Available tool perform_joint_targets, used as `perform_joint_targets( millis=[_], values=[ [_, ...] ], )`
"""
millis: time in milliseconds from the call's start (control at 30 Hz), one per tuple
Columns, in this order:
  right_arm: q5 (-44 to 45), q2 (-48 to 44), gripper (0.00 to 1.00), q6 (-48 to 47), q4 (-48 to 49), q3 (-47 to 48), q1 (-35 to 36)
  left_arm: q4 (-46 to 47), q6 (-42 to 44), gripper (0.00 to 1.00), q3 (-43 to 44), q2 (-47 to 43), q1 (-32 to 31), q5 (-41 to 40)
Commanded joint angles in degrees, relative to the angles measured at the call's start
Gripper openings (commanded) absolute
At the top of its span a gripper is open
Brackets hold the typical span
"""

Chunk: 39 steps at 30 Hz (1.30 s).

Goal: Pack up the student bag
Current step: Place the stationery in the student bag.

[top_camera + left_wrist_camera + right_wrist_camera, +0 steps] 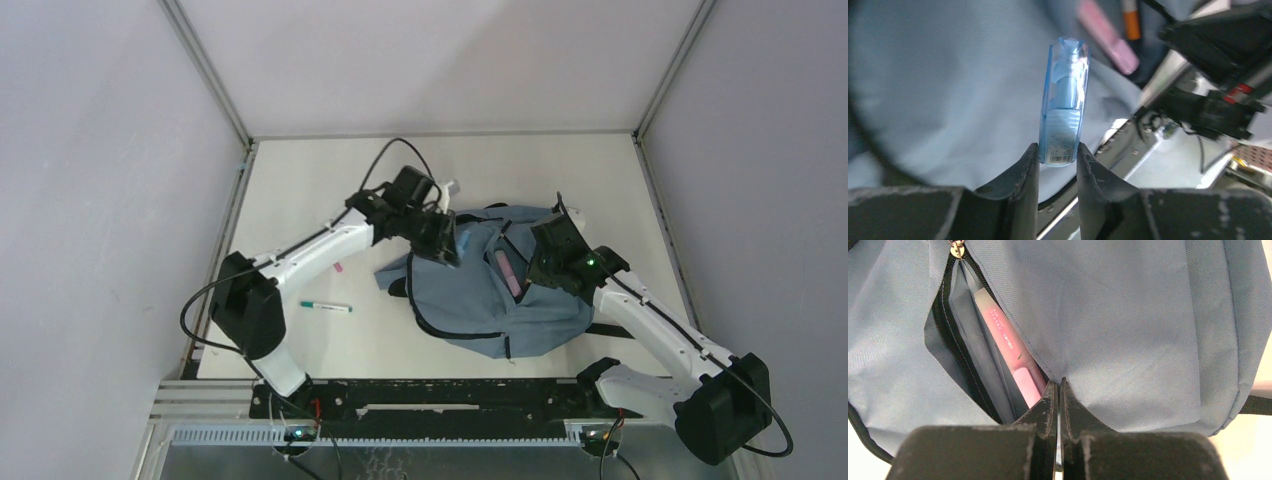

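Note:
The dusty-blue student bag [470, 300] lies flat mid-table with its front pocket unzipped. My left gripper [1058, 155] is shut on the lower end of a translucent blue stick-shaped item [1064, 100], which stands upright above the bag fabric [948, 90]; in the top view this gripper [442, 245] hovers over the bag's upper left. My right gripper [1058, 387] is shut on the fabric edge of the pocket opening, and creases fan out from its tips. A pink highlighter [1008, 350] lies inside the pocket, also visible from above [507, 272].
A green-capped pen [326, 307] and a small pink object [338, 267] lie on the table left of the bag. An orange-banded item [1131, 20] shows beside the pink highlighter [1108, 35]. The zip pull [956, 249] sits at the pocket's far end. Walls enclose the table.

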Motion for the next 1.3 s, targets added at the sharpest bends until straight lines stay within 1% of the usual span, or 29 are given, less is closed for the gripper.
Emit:
perform_joint_targets(
  millis=[0,133,267,433,467,500,533,633,667,700,767,867,967,1100,1267],
  values=[
    [0.7,-1.4,0.0,0.9,-0.5,1.3,0.4,11.8,-13.1,0.21,-2.3,-0.6,-4.9,9.5],
    [0.9,-1.5,0.0,0.9,-0.7,1.3,0.4,20.2,-22.6,0.23,-3.2,1.8,-9.2,11.9],
    [1.1,-1.9,0.0,1.4,-1.2,1.3,0.3,27.0,-30.4,0.23,-4.1,4.8,-10.7,12.1],
    [1.4,-2.4,0.0,1.3,-1.8,1.3,0.4,31.3,-35.1,0.24,-3.5,8.9,-10.9,10.5],
    [1.6,-2.6,0.0,1.2,-2.0,1.3,0.4,31.7,-35.8,0.29,-3.3,9.4,-10.9,10.1],
    [1.7,-2.8,0.0,1.2,-2.2,1.3,0.4,31.8,-36.3,0.38,-3.1,10.0,-10.9,9.9],
    [2.0,-3.0,0.0,1.3,-2.4,1.3,0.5,31.8,-36.8,0.44,-2.8,10.5,-10.9,10.2],
    [2.6,-3.4,0.0,1.4,-3.1,1.3,0.4,31.7,-37.5,0.58,-2.8,11.0,-10.9,10.3],
    [2.7,-3.5,0.0,1.4,-3.1,1.3,0.4,31.6,-37.6,0.62,-2.9,10.8,-10.9,10.2],
    [2.6,-3.5,0.0,1.3,-3.1,1.2,0.4,31.6,-37.5,0.63,-3.0,10.5,-10.9,10.2],
    [2.5,-3.6,0.0,1.4,-2.8,0.9,0.3,31.2,-37.1,0.63,-3.4,9.4,-10.9,9.5],
    [2.3,-3.2,0.0,1.4,-2.6,0.9,0.3,30.9,-35.6,0.56,-4.0,6.4,-10.8,7.1],
    [2.1,-3.3,0.0,1.4,-2.4,0.9,0.4,27.8,-32.2,0.52,-4.1,3.0,-9.1,4.0],
    [2.4,-3.8,0.0,1.1,-2.8,0.9,0.3,20.7,-26.3,0.52,-7.2,-3.1,-3.9,-1.8],
    [2.5,-4.0,0.0,0.9,-2.7,0.7,0.3,8.5,-16.1,0.54,-13.1,-11.2,5.1,-15.3]
  ],
)
